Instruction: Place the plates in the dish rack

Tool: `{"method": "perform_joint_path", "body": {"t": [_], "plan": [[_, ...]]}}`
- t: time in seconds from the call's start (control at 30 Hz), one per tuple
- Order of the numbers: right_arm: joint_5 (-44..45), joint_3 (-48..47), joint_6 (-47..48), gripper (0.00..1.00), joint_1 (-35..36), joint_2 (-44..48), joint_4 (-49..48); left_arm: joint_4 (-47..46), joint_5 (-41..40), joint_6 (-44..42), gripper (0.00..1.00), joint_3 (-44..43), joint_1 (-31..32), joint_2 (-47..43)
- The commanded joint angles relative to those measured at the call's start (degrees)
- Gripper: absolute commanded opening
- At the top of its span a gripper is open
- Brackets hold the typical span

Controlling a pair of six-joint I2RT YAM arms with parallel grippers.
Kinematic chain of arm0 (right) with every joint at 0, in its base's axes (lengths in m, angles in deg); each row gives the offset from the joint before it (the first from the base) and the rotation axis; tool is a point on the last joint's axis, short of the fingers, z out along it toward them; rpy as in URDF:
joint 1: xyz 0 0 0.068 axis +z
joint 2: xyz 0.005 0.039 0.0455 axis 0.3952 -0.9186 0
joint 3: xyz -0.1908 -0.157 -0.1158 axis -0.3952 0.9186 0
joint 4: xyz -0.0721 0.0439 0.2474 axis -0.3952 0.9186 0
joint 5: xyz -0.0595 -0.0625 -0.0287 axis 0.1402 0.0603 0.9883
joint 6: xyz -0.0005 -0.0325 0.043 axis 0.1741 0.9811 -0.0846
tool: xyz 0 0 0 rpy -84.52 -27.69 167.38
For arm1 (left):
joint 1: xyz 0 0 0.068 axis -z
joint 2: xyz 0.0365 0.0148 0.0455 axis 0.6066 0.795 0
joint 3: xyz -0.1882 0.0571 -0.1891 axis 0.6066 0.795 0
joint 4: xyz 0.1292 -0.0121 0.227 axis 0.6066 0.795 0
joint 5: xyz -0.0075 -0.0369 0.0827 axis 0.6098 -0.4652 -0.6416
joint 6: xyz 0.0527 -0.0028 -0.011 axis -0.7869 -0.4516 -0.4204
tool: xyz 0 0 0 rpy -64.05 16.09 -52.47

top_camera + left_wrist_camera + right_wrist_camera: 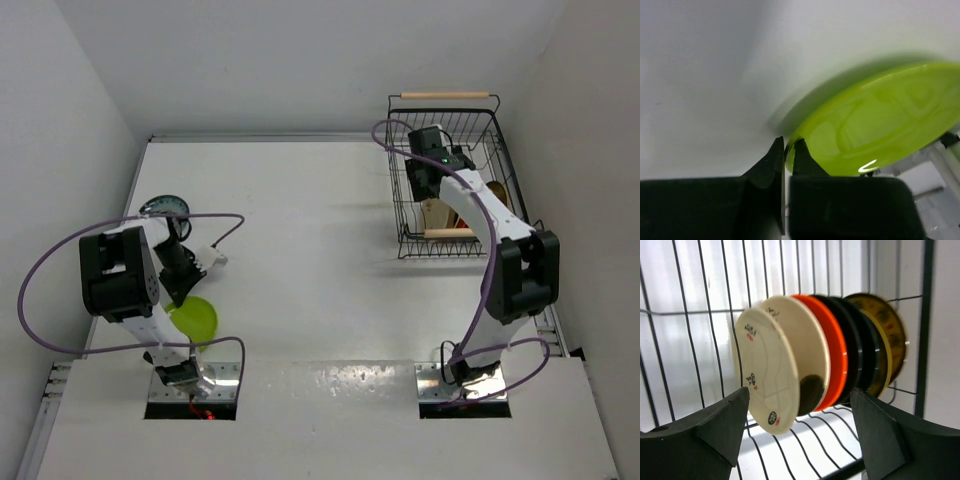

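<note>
Wide bare white tabletop (320, 230) before us, upright round plates (805, 360) crowding the black wire dish rack (445, 96) at its near end, its far end open

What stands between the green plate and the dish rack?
On the table nothing visible lies between the green plate and the dish rack, but the right arm reaches into the rack, just before the standing plates.

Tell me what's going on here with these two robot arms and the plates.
The arms are loading plates into the dish rack. The left gripper is pinched on the rim of the lime green plate, close to that arm's base. A teal patterned plate lies on the table farther back. The right gripper is open at the rack, facing a row of plates standing on edge, with the beige plate nearest and the orange plate behind it.
</note>
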Motion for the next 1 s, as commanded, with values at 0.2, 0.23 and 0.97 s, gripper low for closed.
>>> {"method": "perform_joint_path", "body": {"t": [0.2, 0.23, 0.97], "plan": [[-0.26, -3.56, 3.27, 0.87, 1.77, 8.55, -2.04, 2.8, 12.21, 0.66, 0.0, -8.94, -1.36, 0.07], [-0.61, -3.56, 3.36, 0.89, 2.04, 9.52, -2.39, 3.42, 14.58, 1.27, 0.0, -10.72, -1.36, -0.45], [-55.01, -1.1, -14.99, 0.83, 24.19, 0.21, -30.94, 11.5, 55.82, 11.39, 0.0, -43.25, 12.44, -1.16]]}}
